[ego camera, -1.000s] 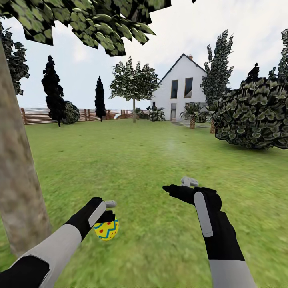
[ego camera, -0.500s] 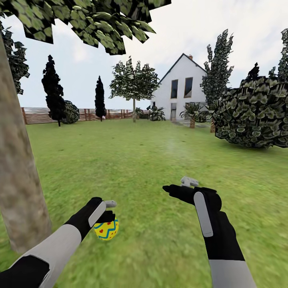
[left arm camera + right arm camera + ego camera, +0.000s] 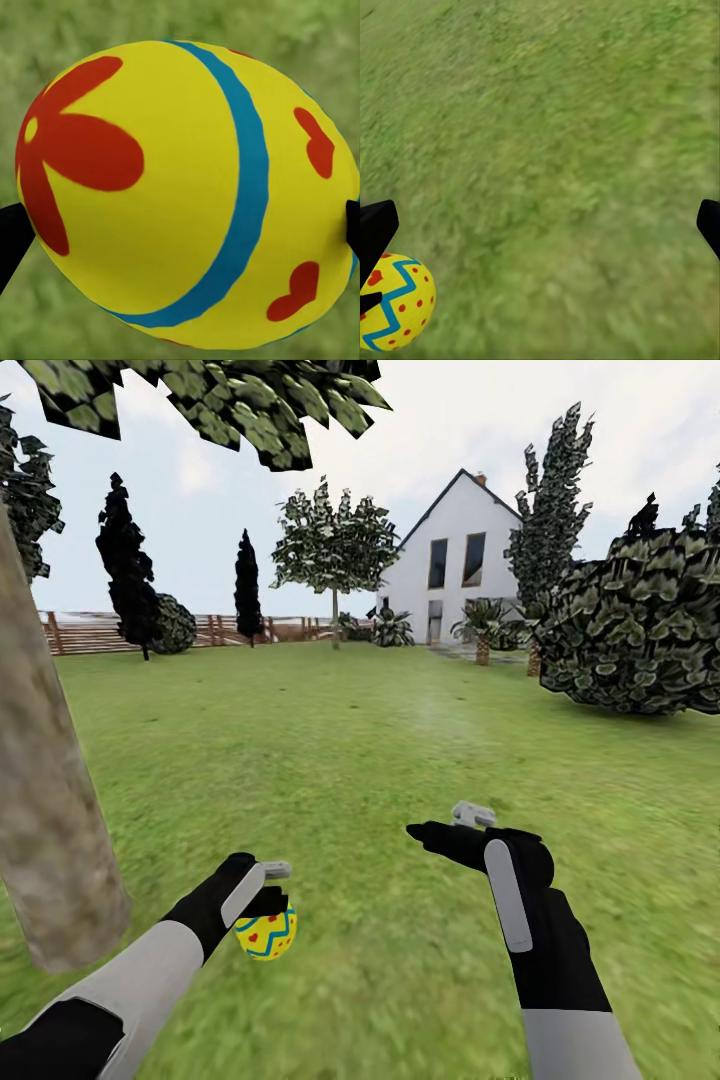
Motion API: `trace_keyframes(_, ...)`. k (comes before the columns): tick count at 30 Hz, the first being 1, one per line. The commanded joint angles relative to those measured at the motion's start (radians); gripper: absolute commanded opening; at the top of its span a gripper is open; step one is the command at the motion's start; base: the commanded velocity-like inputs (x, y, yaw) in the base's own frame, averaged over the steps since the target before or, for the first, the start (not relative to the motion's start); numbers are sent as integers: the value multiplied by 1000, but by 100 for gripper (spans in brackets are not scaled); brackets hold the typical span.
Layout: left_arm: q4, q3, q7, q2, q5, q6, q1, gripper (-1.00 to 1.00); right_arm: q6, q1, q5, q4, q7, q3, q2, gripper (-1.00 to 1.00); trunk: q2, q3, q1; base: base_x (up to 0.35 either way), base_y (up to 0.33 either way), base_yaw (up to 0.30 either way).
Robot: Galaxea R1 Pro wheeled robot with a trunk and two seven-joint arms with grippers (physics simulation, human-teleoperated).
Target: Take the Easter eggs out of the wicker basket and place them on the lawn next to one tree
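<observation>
**Now one egg in our left grip beside the trunk**

Out on the lawn [image 3: 400, 740] we hold a yellow Easter egg [image 3: 266, 934] in our left gripper [image 3: 270, 900], low at the left of the head view. The wrist camera on that arm sees the same egg [image 3: 187, 195] up close: a blue band runs round it, with a red flower mark on one side and red hearts on the other. A dark finger [image 3: 11, 240] shows at either flank of the shell, so the two press against it from both sides and pinch it between them, with grass blurred behind.

Our right gripper [image 3: 455, 825] reaches forward over bare grass, well apart from the left one. In its own wrist view the fingers [image 3: 375, 229] stand wide apart at the two edges of the frame, with nothing between them but turf. At the corner of that view we see the egg [image 3: 394, 311], showing its blue zigzag and red dots.

Just to our left rises the thick grey-brown trunk of the tree [image 3: 45, 840], near the held egg. Farther off stand a white house [image 3: 455, 565], a slatted wooden fence [image 3: 100, 632], dark narrow cypresses [image 3: 125, 570] and a big leafy bush [image 3: 640, 625].
</observation>
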Motion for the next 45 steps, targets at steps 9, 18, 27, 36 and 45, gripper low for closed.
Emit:
trace_keyframes(9, -1, -6, 10, 1, 10, 2, -1, -100, 4, -1, -12, -1, -10, -1, 1, 100, -3, -36, 4, 0, 0, 0)
trace_keyframes(18, -1, -6, 9, 2, 10, -2, -1, -100, 4, -1, -12, -1, -10, 0, 1, 100, -5, -71, 8, 0, 0, 0)
trace_keyframes(27, -1, -7, 8, 2, 10, -19, -1, -100, 4, -1, -11, -1, -10, -1, 2, 100, -7, -106, 12, 0, 0, 0)
trace_keyframes(36, -2, -8, 8, 4, 10, -57, -1, -100, 4, -1, -12, -1, -10, -1, 2, 100, -9, -140, 16, 0, 0, 0)
trace_keyframes(45, -1, -9, 8, 6, 10, -79, -1, -100, 4, -1, -12, -1, -10, -1, 2, 100, -11, -175, 20, 0, 0, 0)
